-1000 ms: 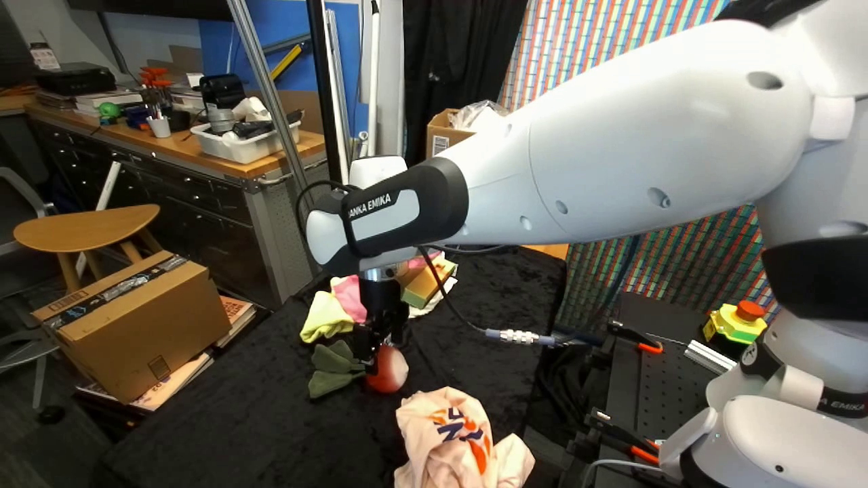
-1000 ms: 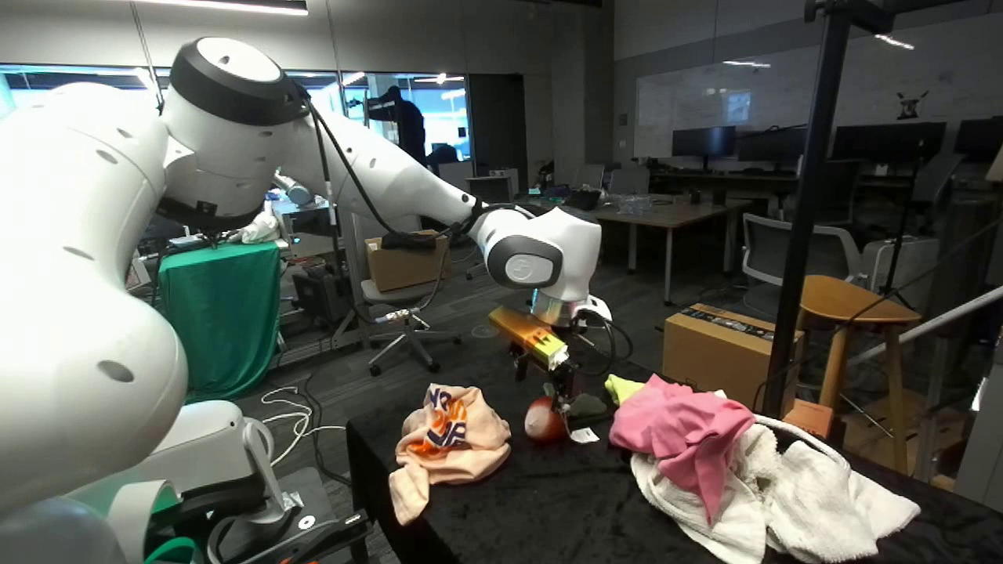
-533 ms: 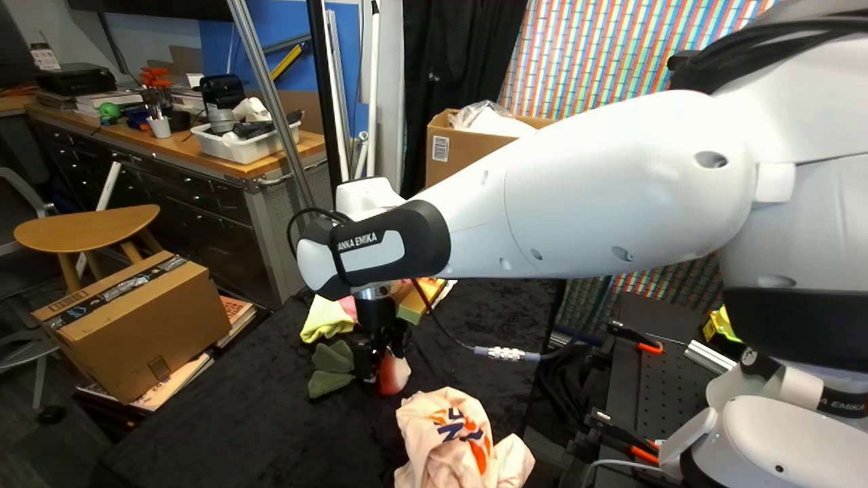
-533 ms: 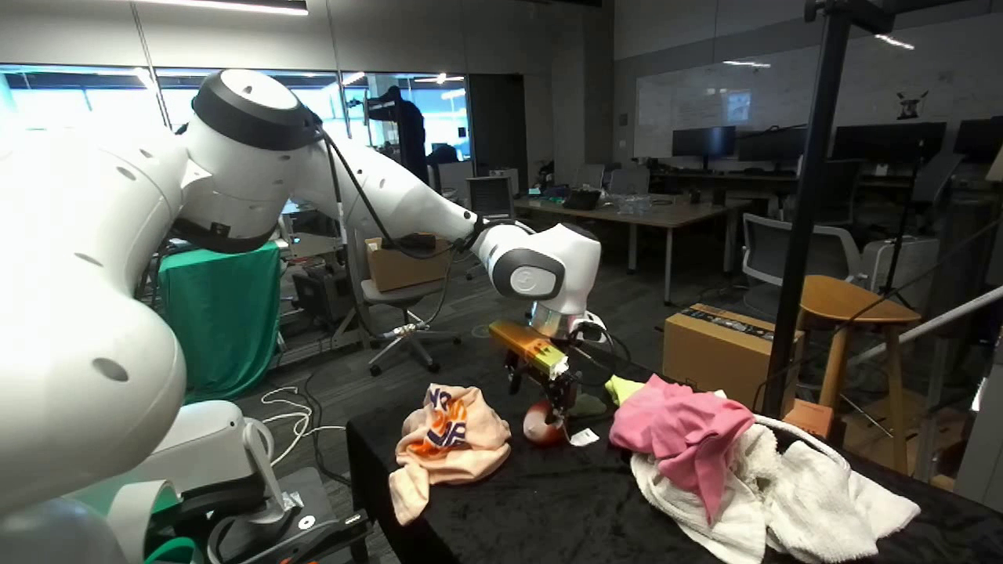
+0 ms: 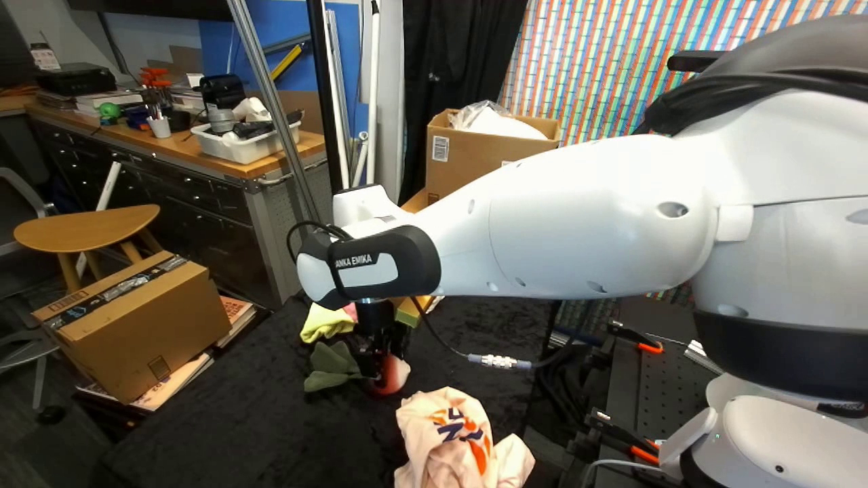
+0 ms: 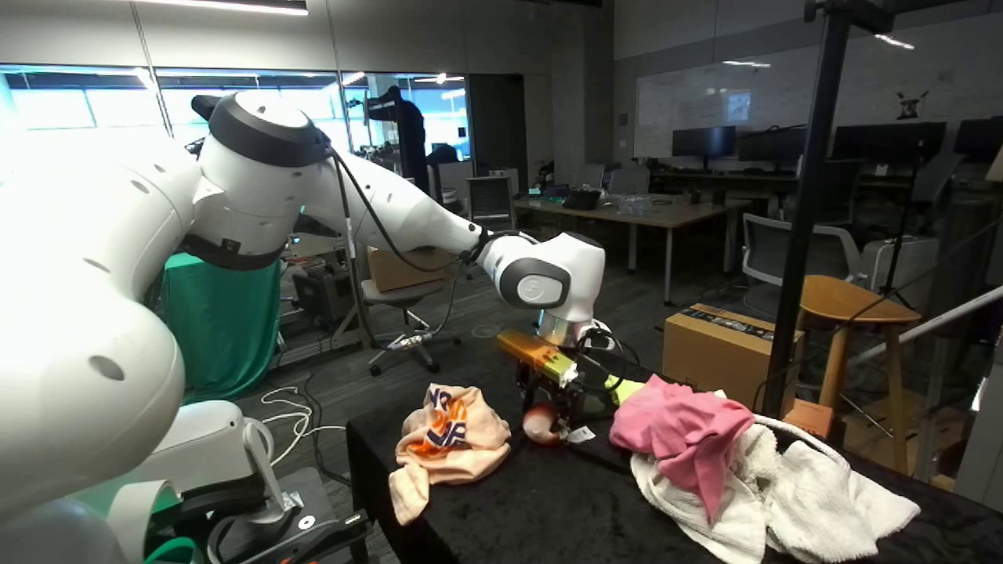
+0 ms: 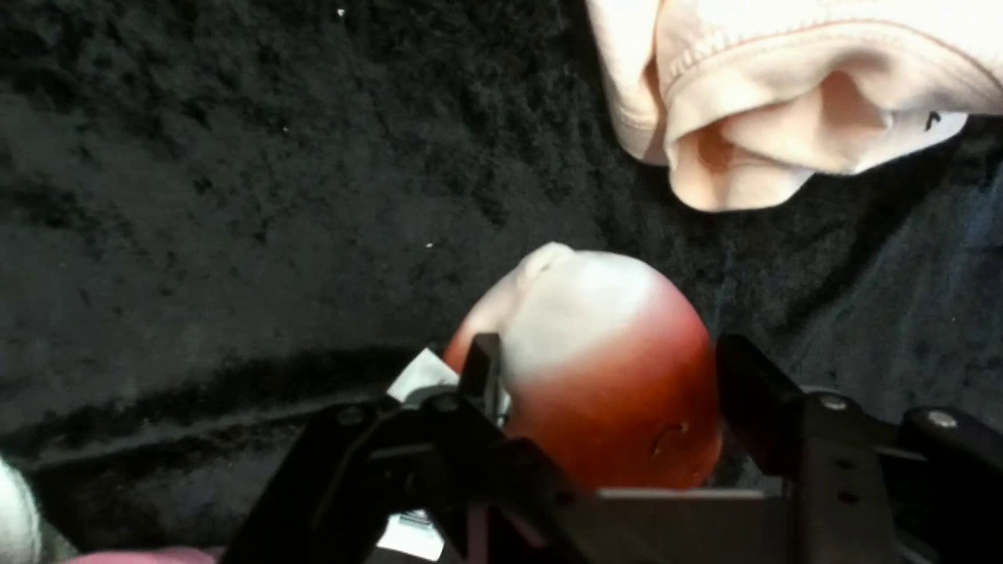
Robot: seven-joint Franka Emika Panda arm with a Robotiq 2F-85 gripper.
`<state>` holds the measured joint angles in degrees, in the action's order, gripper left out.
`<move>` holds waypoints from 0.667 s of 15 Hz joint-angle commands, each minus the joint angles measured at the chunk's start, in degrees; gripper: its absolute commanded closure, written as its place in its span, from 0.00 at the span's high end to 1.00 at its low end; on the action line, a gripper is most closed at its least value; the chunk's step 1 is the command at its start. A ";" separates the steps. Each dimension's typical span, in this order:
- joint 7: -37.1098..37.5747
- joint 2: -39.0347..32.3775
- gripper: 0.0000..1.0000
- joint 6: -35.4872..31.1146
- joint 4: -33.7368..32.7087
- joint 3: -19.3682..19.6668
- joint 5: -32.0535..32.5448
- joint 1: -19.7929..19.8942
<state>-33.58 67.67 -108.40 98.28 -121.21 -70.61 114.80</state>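
"What's hidden nearest?"

"In the wrist view, the claw (image 7: 610,372) fills most of the bottom of the frame and hides the lower edge of a red-and-white round thing (image 7: 619,415) and part of a white tag (image 7: 423,373)."

"Where's the round thing?"

"On the black cloth (image 7: 235,235), right of center, between the fingers (image 7: 480,368). The finger toward frame left overlaps it; the other stands along its right edge, contact there hard to judge."

"So it's clenched?"

"Can't tell. They stand apart, astride it; whether they grip is unclear."

"Round about?"

"A peach cloth (image 7: 783,102) is cut off at upper right. In an exterior view, the round thing's green leaves lie just left of the claw, their near end hard to make out."

"Farther off?"

"In an exterior view, a pink cloth (image 6: 682,431) lies over a white towel (image 6: 823,501) at lower right. Top, left of center, a dark shape (image 6: 410,133) against a bright window (image 6: 450,106) is hard to make out."
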 commanded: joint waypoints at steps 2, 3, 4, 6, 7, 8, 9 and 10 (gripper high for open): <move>0.50 1.47 0.34 0.51 -1.92 1.04 -1.16 0.77; 0.54 1.43 0.27 0.40 -1.89 1.18 -1.20 0.79; 0.55 1.28 0.21 0.31 -1.68 1.42 -1.28 0.72; 0.39 0.85 0.10 -0.15 -0.91 2.16 -1.69 0.46; 0.36 0.63 0.08 -0.32 -0.55 2.55 -2.01 0.38; 0.32 0.23 0.09 -0.63 0.09 3.11 -2.44 0.24; 0.31 0.06 0.11 -0.81 0.46 3.53 -2.78 0.20; 0.45 -0.03 0.08 -1.16 0.90 4.12 -3.19 0.07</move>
<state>-33.36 67.93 -108.53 98.12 -118.96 -71.78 115.14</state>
